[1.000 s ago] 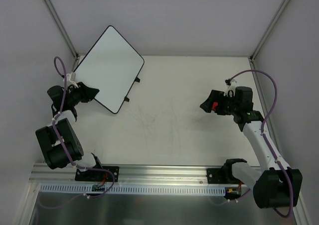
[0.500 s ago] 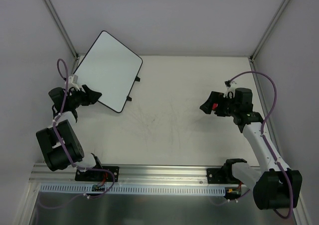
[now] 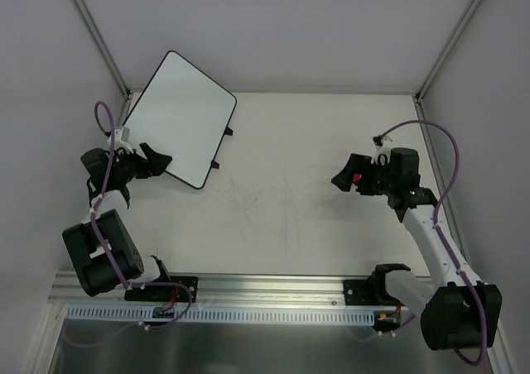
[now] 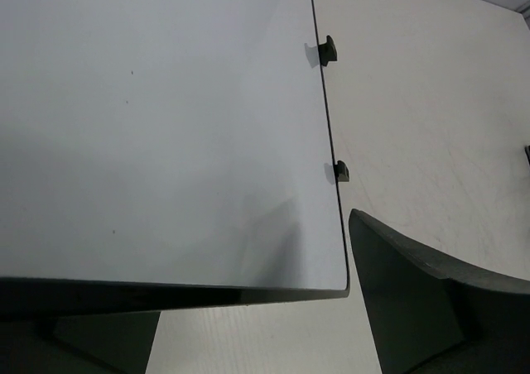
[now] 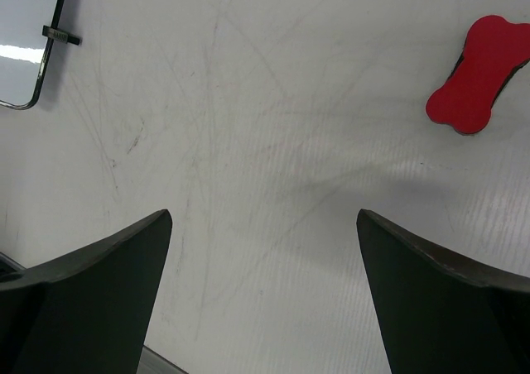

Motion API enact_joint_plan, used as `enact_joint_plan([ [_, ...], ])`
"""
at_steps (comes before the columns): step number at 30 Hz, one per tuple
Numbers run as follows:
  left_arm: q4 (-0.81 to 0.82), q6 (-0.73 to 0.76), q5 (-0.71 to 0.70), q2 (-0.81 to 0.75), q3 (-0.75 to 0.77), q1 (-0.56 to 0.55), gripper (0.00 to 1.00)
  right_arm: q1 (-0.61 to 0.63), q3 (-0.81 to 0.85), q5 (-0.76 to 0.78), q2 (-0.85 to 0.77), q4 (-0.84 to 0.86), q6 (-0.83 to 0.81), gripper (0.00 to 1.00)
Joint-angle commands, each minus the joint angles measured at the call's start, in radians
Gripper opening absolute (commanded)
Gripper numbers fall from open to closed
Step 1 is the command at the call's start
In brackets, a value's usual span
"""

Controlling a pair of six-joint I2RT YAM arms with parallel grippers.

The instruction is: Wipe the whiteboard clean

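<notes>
— Three pale grey walls (image 3: 290, 26) closed in the white table (image 3: 315, 142). Its top was crossed all over with faint scuffs and scratches.

— And the whiteboard?

— The whiteboard (image 3: 178, 113) sat at the table's far left corner, turned diamond-wise. From overhead its far part reached past the table's back edge. I could not tell whether it lay flat or was tipped up.

— What could you read on it?

— Its face read as plain white inside a thin black rim (image 4: 330, 142). The left wrist view caught a few tiny dark specks, too small to make out.

— The arms?

— The left gripper (image 3: 157, 160) was at the board's near-left edge, jaws spread wide. In its wrist view the board's dark edge hid most of one finger. The other finger (image 4: 422, 308) stood just beside the rounded corner. Whether either touched the board was unclear.

— And the other?

— The right gripper (image 5: 263, 215) hung over the table well to the right, released and holding nothing.

— Smaller things?

— A red bone-shaped eraser (image 5: 480, 74) lay on the table, clipped by the edge of the right wrist view. Two small black stand feet (image 4: 329, 50) stuck out from the board's edge.
</notes>
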Motion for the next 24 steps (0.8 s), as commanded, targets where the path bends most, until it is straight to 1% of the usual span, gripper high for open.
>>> enact_joint_plan([
  [1, -0.003, 0.032, -0.01, -0.048, -0.016, 0.0, 0.85, -0.007, -0.007, -0.017, -0.035, 0.026, -0.011, 0.99],
  [2, -0.016, 0.032, -0.014, -0.05, -0.018, -0.002, 0.88, -0.007, -0.009, -0.019, -0.036, 0.029, -0.013, 0.99],
  [3, -0.023, 0.03, -0.024, -0.054, -0.019, 0.0, 0.97, -0.007, -0.01, -0.017, -0.039, 0.029, -0.011, 0.99],
  [4, -0.027, 0.027, -0.03, -0.065, -0.025, -0.002, 0.99, -0.008, -0.012, -0.016, -0.044, 0.029, -0.013, 0.99],
  [6, -0.049, 0.022, -0.044, -0.08, -0.03, -0.002, 0.99, -0.007, -0.016, -0.01, -0.052, 0.025, -0.011, 0.99],
  [10, -0.102, 0.006, -0.117, -0.143, -0.05, -0.002, 0.99, -0.007, -0.026, -0.002, -0.075, 0.022, -0.002, 0.99],
  [16, -0.228, 0.007, -0.194, -0.229, -0.052, -0.002, 0.99, -0.007, -0.036, -0.001, -0.105, 0.013, 0.002, 0.99],
  [19, -0.276, -0.022, -0.223, -0.255, -0.061, -0.002, 0.99, -0.007, -0.038, 0.006, -0.11, -0.001, 0.002, 0.99],
  [22, -0.363, -0.074, -0.296, -0.295, -0.056, -0.002, 0.99, -0.007, -0.023, 0.022, -0.11, -0.033, 0.03, 0.99],
  [23, -0.395, -0.1, -0.32, -0.33, -0.05, -0.003, 0.99, -0.007, -0.015, 0.027, -0.107, -0.044, 0.038, 0.99],
  [24, -0.481, -0.115, -0.367, -0.347, -0.044, -0.003, 0.99, -0.007, -0.009, 0.038, -0.108, -0.067, 0.039, 0.99],
])
